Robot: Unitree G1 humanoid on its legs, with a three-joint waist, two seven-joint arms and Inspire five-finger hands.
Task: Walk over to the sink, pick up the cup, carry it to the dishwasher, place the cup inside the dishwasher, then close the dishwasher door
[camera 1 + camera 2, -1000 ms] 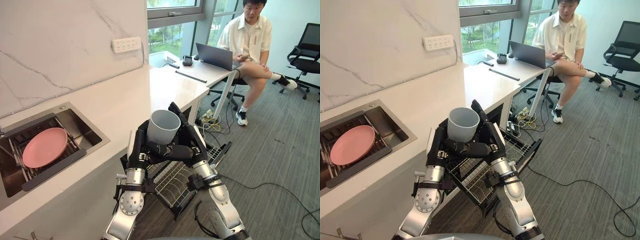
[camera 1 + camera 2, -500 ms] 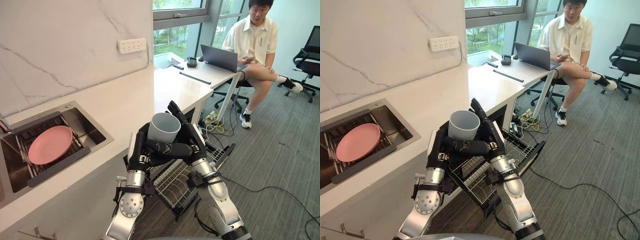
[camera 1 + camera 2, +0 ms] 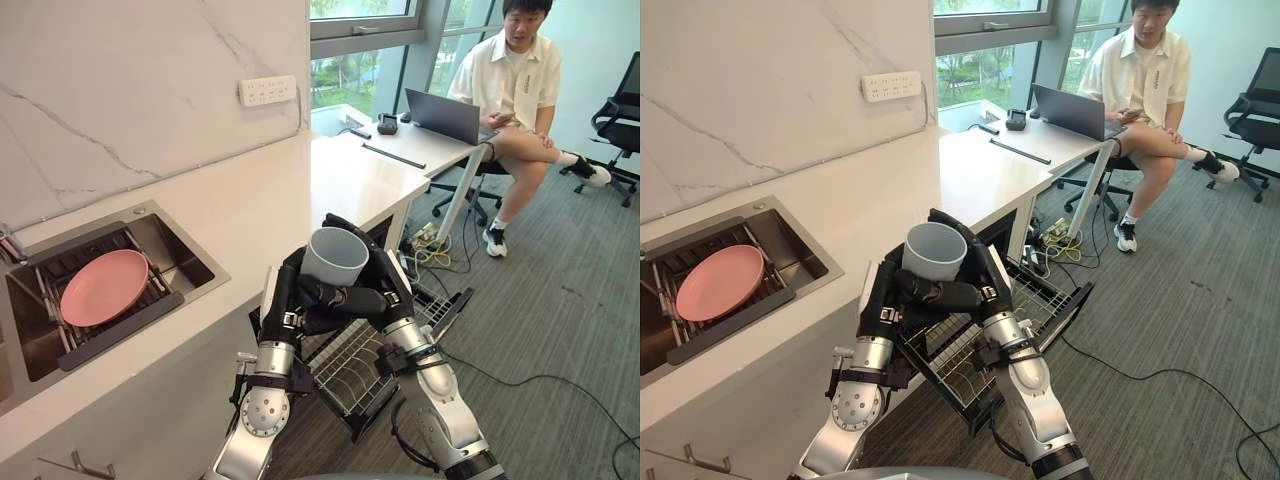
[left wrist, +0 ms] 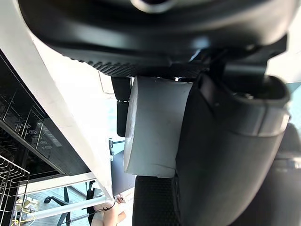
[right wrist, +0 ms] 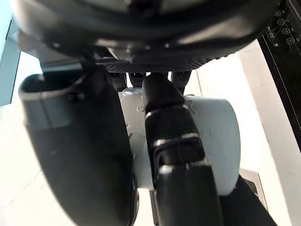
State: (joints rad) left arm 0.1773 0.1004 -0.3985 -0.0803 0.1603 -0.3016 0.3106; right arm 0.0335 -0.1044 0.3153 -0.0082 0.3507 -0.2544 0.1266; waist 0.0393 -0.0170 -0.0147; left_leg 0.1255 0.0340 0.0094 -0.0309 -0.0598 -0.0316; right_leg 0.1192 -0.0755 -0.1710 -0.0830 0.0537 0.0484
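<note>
A pale grey cup (image 3: 335, 258) stands upright, mouth up, held between both hands in front of the counter edge. My left hand (image 3: 285, 300) is curled round its near left side and my right hand (image 3: 386, 292) wraps its right and far side, fingers bent over the rim's back. The left wrist view shows the cup (image 4: 150, 127) pressed against that hand (image 4: 221, 141). Dark fingers cross the cup (image 5: 214, 141) in the right wrist view. Below the hands, the dishwasher's wire rack (image 3: 350, 368) is pulled out over the lowered door (image 3: 447, 306).
A sink (image 3: 190, 262) set in the white counter at the left holds a pink plate (image 3: 103, 287). At the back right a person (image 3: 510, 80) sits at a desk with a laptop (image 3: 445, 115). An office chair (image 3: 620, 110) stands on the carpet beyond.
The right hand's fingers, which stood straighter behind the cup, have curled down closer round its far side. The camera has shifted slightly; the cup stays between both hands.
</note>
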